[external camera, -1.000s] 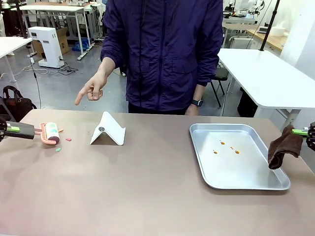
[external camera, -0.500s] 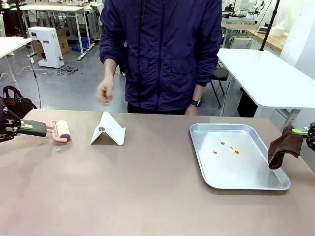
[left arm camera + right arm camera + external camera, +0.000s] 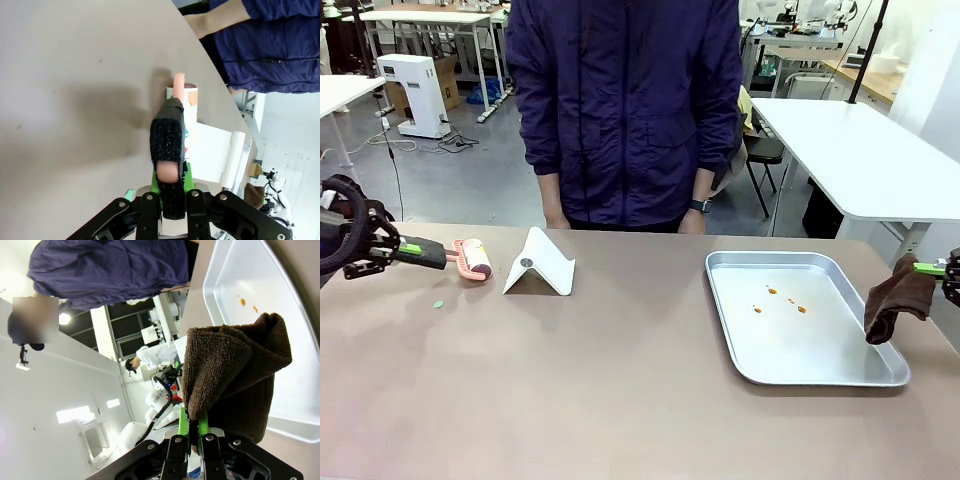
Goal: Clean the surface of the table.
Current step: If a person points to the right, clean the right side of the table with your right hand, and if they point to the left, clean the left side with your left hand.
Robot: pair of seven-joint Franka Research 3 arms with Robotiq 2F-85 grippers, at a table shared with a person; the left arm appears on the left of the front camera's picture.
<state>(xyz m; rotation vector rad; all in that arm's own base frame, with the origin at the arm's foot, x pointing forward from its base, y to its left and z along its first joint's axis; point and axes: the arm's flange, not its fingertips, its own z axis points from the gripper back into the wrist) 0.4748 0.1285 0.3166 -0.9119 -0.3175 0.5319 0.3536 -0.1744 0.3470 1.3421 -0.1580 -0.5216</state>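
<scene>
Tabletop first: we see the large brownish-tan matte table (image 3: 620,400) spanning the near scene, mostly bare. At its far left, our left gripper (image 3: 430,252) is clamped tight on the black handle of a white-rolled lint roller (image 3: 475,258), the roll down by the surface. A small green scrap (image 3: 438,304) lies just near of it, and a white folded card stand (image 3: 540,265) sits to its right. On the right lies a shiny rectangular metal tray (image 3: 840,345) dotted with orange specks (image 3: 772,291). Our right gripper (image 3: 932,268) pinches a dark brown cloth (image 3: 895,298) that hangs beside the tray's right edge. A person in a dark purple jacket (image 3: 620,100) stands at the far side, with white-topped tables (image 3: 860,150) behind.
</scene>
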